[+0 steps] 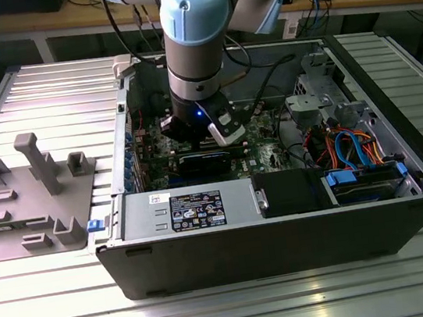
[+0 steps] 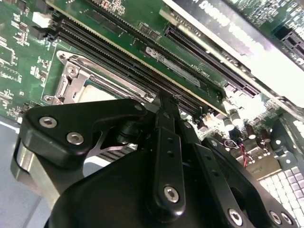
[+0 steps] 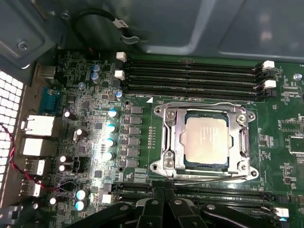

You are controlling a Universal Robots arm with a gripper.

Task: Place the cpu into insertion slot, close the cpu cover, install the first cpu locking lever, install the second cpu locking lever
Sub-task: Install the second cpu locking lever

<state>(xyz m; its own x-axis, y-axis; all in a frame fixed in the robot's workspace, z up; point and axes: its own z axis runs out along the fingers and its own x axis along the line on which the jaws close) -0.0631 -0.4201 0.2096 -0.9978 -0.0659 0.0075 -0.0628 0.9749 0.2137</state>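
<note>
In the first wrist view the cpu (image 3: 206, 140), a pale silvery square, lies in the insertion slot (image 3: 159, 166) on the green board. The cpu cover (image 3: 173, 137), a silvery frame, lies flat around it. Thin wire levers (image 3: 209, 176) run along two sides of the socket. My black gripper (image 3: 164, 194) is shut with nothing visible between its fingers, just off the socket's near edge, over the long black slots. In the second wrist view the gripper (image 2: 164, 102) points past the socket's metal frame (image 2: 71, 78). In the exterior view the gripper (image 1: 197, 138) reaches down into the open computer case (image 1: 286, 242).
Long black memory slots (image 3: 190, 76) flank the socket. A long black card (image 1: 204, 162) lies beside the gripper. A boxed power supply (image 1: 195, 208) and orange and blue cables (image 1: 352, 147) fill the case's front. A grey fixture (image 1: 35, 191) stands at the exterior view's left.
</note>
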